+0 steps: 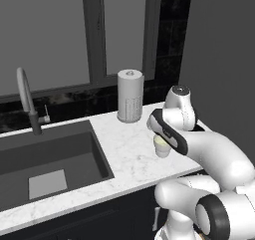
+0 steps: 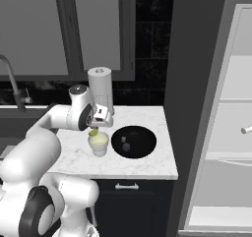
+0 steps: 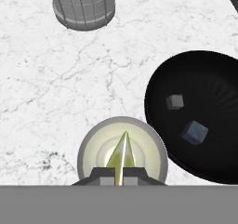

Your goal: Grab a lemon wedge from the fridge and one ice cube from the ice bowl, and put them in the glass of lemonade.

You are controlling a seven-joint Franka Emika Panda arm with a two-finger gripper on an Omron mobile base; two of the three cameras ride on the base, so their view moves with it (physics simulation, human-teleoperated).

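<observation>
I see bare marble surface (image 3: 42,88) open between the cup (image 3: 122,154) and the perforated cylinder (image 3: 82,4) behind it. The black bowl (image 3: 218,74) crowds the cup's right side, nearly touching it. The sink basin (image 1: 45,164) lies well apart to the left.

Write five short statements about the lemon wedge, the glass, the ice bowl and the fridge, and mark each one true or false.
1. The gripper holds the lemon wedge directly above the glass of lemonade. True.
2. The ice bowl holds no ice. False: two ice cubes lie in it.
3. The ice bowl sits beside the glass on the marble counter. True.
4. The fridge door is closed. False: its pale shelves are showing.
5. The perforated cylinder lies in the sink. False: it stands upright on the counter.
</observation>
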